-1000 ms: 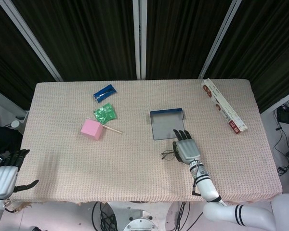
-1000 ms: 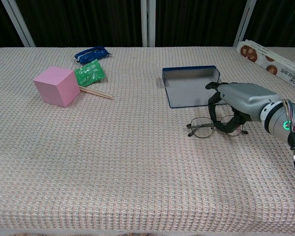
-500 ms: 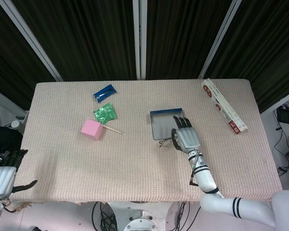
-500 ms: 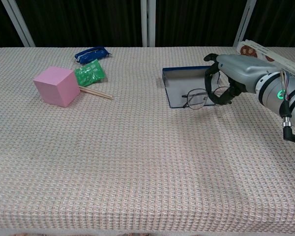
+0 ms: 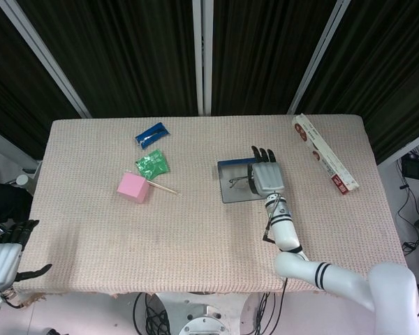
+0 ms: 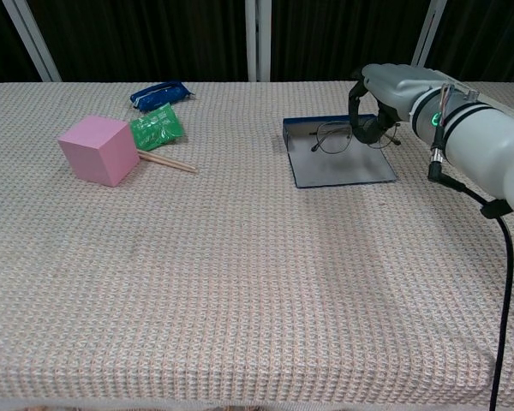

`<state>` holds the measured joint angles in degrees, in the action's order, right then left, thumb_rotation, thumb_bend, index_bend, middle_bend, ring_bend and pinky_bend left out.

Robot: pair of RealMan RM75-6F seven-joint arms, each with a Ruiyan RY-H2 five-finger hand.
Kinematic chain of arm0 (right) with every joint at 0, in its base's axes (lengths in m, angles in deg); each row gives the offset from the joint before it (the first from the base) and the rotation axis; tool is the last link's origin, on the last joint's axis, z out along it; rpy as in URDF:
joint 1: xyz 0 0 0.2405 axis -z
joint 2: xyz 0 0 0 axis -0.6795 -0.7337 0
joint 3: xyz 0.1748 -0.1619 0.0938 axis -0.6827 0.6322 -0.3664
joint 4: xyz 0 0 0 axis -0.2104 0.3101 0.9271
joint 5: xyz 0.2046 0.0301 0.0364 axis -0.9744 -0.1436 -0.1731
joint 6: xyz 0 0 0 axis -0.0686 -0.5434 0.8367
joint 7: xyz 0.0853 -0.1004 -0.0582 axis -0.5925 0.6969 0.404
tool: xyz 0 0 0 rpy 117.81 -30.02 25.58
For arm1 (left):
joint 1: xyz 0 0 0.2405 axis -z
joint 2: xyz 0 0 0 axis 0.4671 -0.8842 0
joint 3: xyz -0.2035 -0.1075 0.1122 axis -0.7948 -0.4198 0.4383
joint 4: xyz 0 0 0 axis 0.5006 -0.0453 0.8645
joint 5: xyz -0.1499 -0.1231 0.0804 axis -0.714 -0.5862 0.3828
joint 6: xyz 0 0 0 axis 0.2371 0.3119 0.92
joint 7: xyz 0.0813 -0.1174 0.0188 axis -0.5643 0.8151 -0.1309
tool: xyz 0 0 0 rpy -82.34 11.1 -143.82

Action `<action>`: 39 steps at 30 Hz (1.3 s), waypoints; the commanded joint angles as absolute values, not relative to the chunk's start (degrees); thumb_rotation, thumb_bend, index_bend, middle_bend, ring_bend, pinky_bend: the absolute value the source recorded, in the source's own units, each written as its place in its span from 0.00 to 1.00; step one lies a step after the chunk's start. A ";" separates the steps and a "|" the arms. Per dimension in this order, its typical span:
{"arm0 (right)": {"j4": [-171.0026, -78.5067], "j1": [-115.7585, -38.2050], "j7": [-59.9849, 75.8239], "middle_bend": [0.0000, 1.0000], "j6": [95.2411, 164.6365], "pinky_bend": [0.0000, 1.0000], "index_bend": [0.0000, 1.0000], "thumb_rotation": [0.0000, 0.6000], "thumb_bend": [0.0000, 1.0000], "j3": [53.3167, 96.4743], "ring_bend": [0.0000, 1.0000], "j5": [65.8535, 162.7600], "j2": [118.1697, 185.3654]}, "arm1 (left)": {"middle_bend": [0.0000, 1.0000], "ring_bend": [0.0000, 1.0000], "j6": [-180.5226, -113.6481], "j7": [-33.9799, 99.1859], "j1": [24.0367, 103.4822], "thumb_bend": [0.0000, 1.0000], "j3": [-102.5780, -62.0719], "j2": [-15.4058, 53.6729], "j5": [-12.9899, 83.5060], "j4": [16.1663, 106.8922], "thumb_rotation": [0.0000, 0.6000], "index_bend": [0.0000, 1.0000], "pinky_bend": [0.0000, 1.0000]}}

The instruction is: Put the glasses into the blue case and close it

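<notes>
The blue case (image 6: 341,166) (image 5: 232,193) lies open and flat on the table right of centre, its grey inside facing up. My right hand (image 6: 379,96) (image 5: 265,176) hovers over the case's far right part and holds the thin wire-framed glasses (image 6: 334,139) (image 5: 239,181) by their right side. The glasses hang just above the case's inside, lenses toward me. Off the table's near-left corner, my left hand (image 5: 1,257) holds nothing and its fingers are spread; the chest view does not show it.
A pink cube (image 6: 98,150) (image 5: 133,187) with a wooden stick (image 6: 166,162) beside it, a green packet (image 6: 156,126) and a blue packet (image 6: 159,92) lie at the left. A long biscuit box (image 5: 323,153) (image 6: 472,101) lies at the far right.
My right hand lifted the glasses off the table in front of the case and carried them away from me, to above the case's inside. The left hand barely moved.
</notes>
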<state>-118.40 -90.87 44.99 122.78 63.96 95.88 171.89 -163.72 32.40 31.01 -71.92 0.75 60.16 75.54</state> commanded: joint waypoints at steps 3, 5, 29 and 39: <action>-112.08 -94.20 44.74 0.00 119.39 0.00 0.67 1.00 0.39 61.81 0.00 91.69 175.20 | 0.11 0.11 -163.46 33.06 30.97 0.09 -71.97 0.74 59.82 75.05 0.72 0.09 0.26; -109.68 -95.00 44.55 0.00 118.55 0.00 0.67 1.00 0.39 61.78 0.00 91.23 176.19 | 0.11 0.11 -163.34 33.36 30.95 0.09 -71.95 0.77 59.75 74.73 0.72 0.09 0.26; -90.68 -100.12 34.28 0.00 114.13 0.00 0.66 1.00 0.38 60.70 0.00 97.66 185.62 | 0.11 0.11 -165.17 37.09 30.65 0.09 -72.47 1.44 60.92 71.66 0.74 0.09 0.26; -87.37 -100.64 32.99 0.00 114.73 0.00 0.65 1.00 0.38 60.29 0.00 99.54 187.31 | 0.11 0.11 -164.66 37.62 30.93 0.09 -72.54 1.74 60.89 71.05 0.74 0.09 0.26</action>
<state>-87.59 -100.55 33.12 114.59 60.32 99.32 187.17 -164.67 37.63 30.93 -72.54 1.73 60.89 71.06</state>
